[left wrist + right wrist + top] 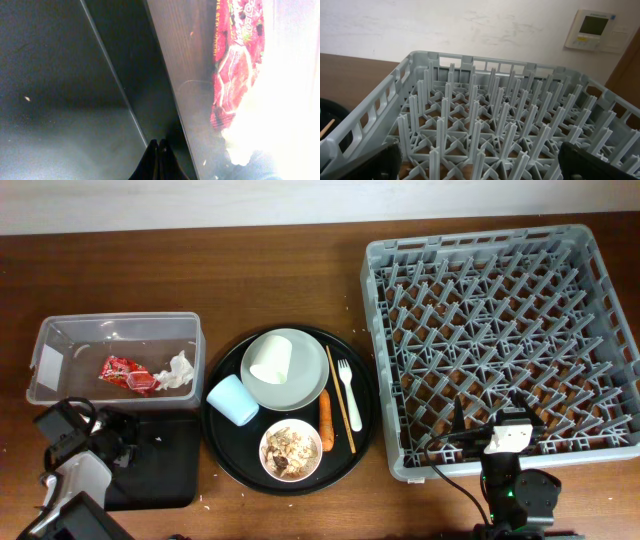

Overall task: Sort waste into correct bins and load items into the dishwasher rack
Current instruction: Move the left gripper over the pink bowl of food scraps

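Where the brown worktop (250, 280) runs across the overhead frame, the grey dishwasher rack (500, 330) fills its right half, pegs upright. The right gripper (480, 150) hangs over the rack's lower edge with its jaws spread wide and nothing between them. Its wrist view looks straight across the rows of pegs. At centre frame sits the round black tray (368, 402), well left of that gripper. The clear tub (120, 322) lies at the left. Just below it is the shallow black tray (165, 465), and the left gripper (158, 149) is over that tray near its upper edge. This gripper's jaws are pressed together and grip nothing. In the left wrist view its tips sit at bottom centre, by the line where the black tray meets the tub's wall. On the round tray, the pale grey-green plate (305, 380) is at the top with the white cup (270, 362) lying on it. The white bowl (291, 450) is at the bottom, holding brownish food scraps (290, 444), and the light blue cup (232, 400) is at the left edge. The chopsticks (341, 400), the white fork (349, 395) and the orange carrot (325, 423) lie to the right of the plate and bowl, between the two grippers and touched by neither. Inside the tub, the red wrapper (127, 373) and the white tissue (178, 370) rest side by side. They are above the left gripper in the overhead frame and beyond the tub wall from it.
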Tool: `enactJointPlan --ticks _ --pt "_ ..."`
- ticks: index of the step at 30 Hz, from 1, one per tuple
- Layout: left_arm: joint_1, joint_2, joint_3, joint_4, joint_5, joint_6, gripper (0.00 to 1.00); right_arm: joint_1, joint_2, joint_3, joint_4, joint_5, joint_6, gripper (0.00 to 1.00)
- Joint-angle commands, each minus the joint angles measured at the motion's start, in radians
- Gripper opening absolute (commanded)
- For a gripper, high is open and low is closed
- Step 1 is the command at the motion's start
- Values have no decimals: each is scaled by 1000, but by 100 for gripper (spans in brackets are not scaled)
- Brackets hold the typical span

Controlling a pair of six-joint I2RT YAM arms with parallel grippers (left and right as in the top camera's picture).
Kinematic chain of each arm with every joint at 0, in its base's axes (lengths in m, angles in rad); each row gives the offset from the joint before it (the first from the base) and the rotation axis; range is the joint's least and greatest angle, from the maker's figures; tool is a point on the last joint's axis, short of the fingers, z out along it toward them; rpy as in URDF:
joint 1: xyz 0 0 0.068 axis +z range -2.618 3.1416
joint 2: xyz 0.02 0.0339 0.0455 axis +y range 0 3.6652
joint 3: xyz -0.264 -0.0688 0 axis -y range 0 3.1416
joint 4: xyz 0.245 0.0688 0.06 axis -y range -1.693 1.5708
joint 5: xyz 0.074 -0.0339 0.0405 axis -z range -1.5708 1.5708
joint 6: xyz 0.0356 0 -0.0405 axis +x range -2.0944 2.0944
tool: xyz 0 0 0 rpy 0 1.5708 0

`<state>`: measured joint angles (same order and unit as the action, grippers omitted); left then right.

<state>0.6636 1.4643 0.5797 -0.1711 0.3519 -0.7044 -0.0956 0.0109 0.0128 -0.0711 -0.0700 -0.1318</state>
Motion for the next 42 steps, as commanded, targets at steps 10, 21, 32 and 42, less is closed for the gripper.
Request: enactJointPlan --ticks 10,21,32,42 --pt "5 -334 122 -372 48 89 0 4 -7 -7 -2 2 1 99" --pt "-457 -400 705 -975 -70 310 1 4 -7 -7 -1 2 1 99" --pt "-1124 -200 714 -1064 -190 267 15 4 -7 -7 -1 2 1 99" --pt "-1395 60 714 -968 -223 223 6 4 -7 -7 -1 2 1 99"
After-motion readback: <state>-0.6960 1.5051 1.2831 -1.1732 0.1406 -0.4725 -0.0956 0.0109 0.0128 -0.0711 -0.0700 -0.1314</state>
